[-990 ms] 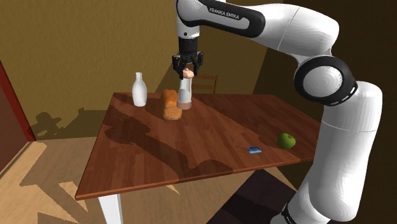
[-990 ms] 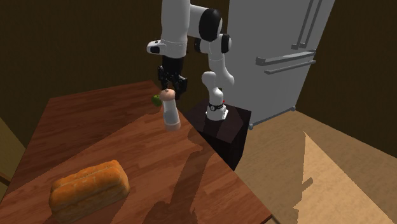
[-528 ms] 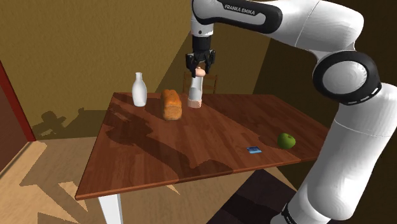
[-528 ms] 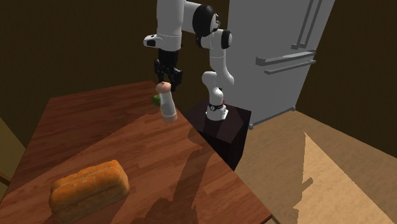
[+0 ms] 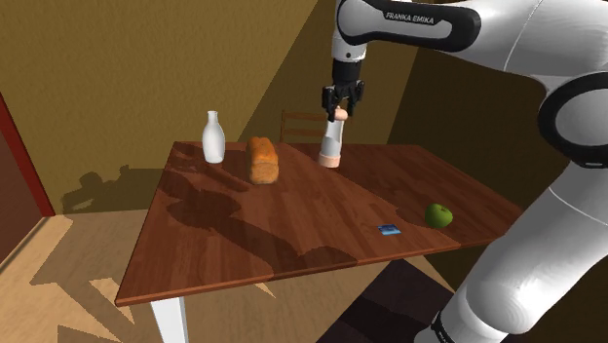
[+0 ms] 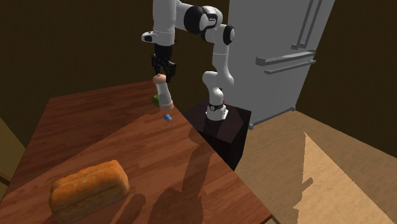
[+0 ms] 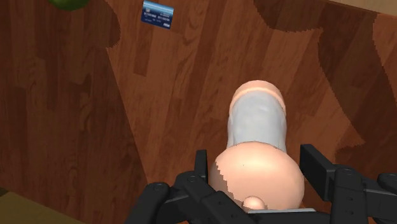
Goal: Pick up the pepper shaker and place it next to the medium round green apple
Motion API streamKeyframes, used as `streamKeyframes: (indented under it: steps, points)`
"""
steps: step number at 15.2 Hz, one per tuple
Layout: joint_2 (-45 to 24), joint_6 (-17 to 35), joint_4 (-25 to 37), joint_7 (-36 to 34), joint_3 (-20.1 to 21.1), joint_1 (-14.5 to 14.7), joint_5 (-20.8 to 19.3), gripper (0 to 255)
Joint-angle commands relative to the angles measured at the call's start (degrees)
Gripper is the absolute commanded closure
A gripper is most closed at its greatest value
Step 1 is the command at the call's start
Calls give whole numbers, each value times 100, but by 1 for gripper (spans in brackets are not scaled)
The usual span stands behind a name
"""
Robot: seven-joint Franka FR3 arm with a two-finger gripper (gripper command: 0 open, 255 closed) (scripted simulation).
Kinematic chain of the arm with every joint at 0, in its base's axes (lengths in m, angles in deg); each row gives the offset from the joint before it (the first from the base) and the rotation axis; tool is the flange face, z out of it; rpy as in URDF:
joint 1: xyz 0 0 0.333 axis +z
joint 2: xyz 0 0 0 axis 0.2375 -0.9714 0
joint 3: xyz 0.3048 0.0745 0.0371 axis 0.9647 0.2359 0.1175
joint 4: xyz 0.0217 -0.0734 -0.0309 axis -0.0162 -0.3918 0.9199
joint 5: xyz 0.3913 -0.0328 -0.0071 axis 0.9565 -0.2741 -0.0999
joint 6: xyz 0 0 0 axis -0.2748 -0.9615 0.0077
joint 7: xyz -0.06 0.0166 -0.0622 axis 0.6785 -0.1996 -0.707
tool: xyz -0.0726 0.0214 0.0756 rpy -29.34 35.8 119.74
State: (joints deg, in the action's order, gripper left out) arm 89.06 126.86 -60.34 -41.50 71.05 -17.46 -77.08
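The pepper shaker point(image 5: 332, 146) is a pale pink mill with a rounded top and a greyish waist. It hangs above the wooden table point(image 5: 292, 209), clear of the surface, with my gripper point(image 5: 342, 104) shut on its top. In the second exterior view the pepper shaker point(image 6: 165, 97) dangles under the gripper point(image 6: 161, 72), a little tilted. From the wrist, the pepper shaker point(image 7: 257, 156) sits clasped between both black fingers point(image 7: 321, 172). The green apple point(image 5: 439, 215) lies near the table's edge at the shoulder view's right, and the apple point(image 6: 155, 99) peeks out behind the shaker.
A loaf of bread point(image 5: 262, 160) and a white bottle point(image 5: 213, 137) stand at the table's far side. A small blue card point(image 5: 390, 230) lies close to the apple. A chair back point(image 5: 302, 125) shows behind the table. A grey fridge point(image 6: 280, 51) stands beyond the stand.
The gripper has carried the shaker toward the shoulder view's right, away from the loaf and nearer the apple, staying lifted above the table.
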Motion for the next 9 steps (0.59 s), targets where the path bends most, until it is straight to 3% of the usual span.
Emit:
streamKeyframes:
  steps: [1, 9]
  points:
    - [291, 101, -350, 235, -136, -104, 5, 255]
    - [1178, 325, -1285, 1200, -758, -489, -118, 255]
